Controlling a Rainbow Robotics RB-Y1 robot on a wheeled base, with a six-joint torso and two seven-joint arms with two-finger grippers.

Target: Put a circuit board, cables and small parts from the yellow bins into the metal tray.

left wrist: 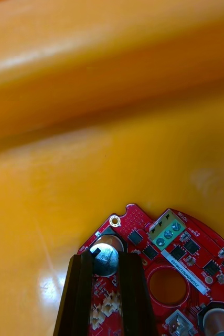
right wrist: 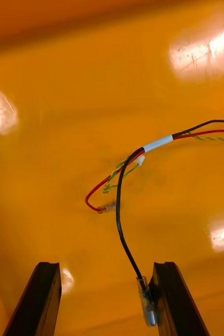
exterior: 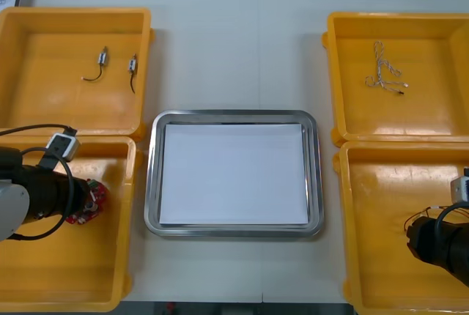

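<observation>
A round red circuit board (left wrist: pixel 169 262) lies on the floor of the near left yellow bin (exterior: pixel 66 278). My left gripper (left wrist: pixel 105 260) is shut on it, the fingertips pinching a round metal component near its rim; in the front view the board (exterior: pixel 94 199) peeks out at the gripper's tip (exterior: pixel 84 204). My right gripper (right wrist: pixel 106 273) hangs open above the floor of the near right yellow bin (exterior: pixel 381 183). A red and black cable (right wrist: pixel 143 149) with a white band lies just beyond it. Its clear-capped black end (right wrist: pixel 147 304) rests against one finger (right wrist: pixel 169 294).
The metal tray (exterior: pixel 152 183), white inside, sits in the middle between the bins. The far left bin (exterior: pixel 44 29) holds two small metal parts (exterior: pixel 104 55) with black leads. The far right bin (exterior: pixel 432 29) holds a twisted light cable (exterior: pixel 382 75).
</observation>
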